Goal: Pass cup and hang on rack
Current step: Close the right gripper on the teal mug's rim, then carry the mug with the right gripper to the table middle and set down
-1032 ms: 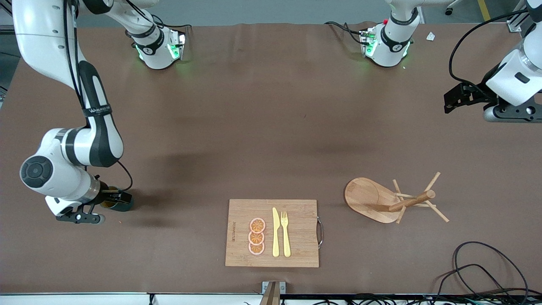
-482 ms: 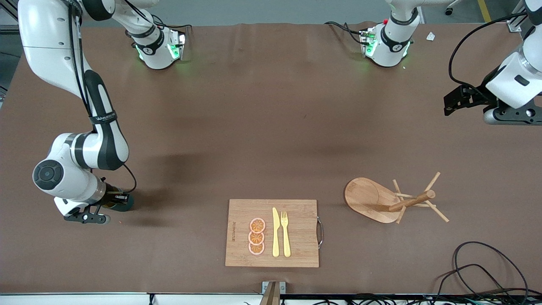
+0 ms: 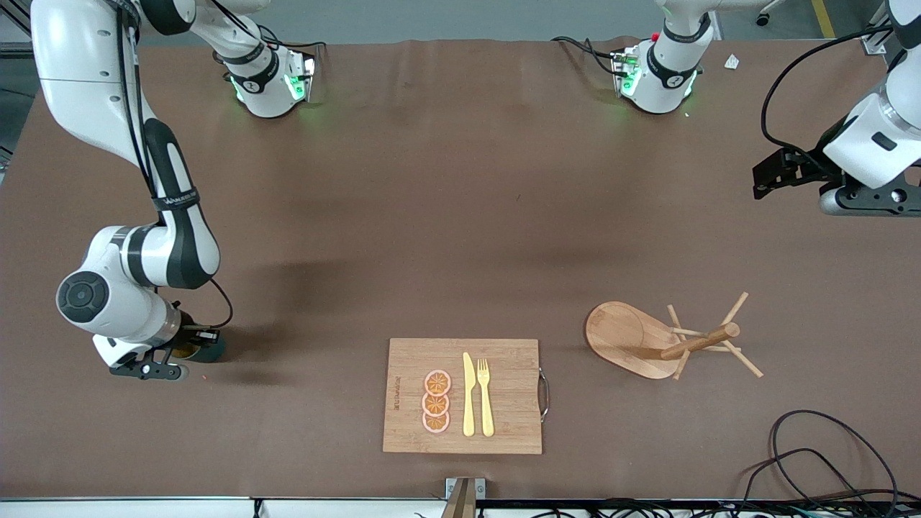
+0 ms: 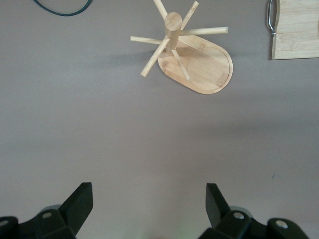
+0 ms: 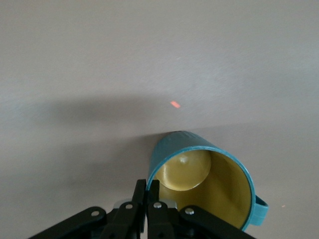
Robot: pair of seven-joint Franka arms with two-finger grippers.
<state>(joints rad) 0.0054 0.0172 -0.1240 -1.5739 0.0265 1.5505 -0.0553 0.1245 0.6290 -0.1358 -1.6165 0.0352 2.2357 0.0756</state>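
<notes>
Teal cup (image 5: 209,177) rim pinched by right gripper (image 5: 145,191); lift straight, slowly, keep grip firm. Left gripper (image 4: 149,204) waits spread apart near rack (image 4: 197,62).

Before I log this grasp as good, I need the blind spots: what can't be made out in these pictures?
- Front view: most of the cup is hidden by the right claw and wrist.
- Right wrist view: the cup's handle is in view, but whether the cup's bottom touches the table is not shown.
- Left wrist view: the cutting board is cut off by the edge; the rack shows whole.
</notes>
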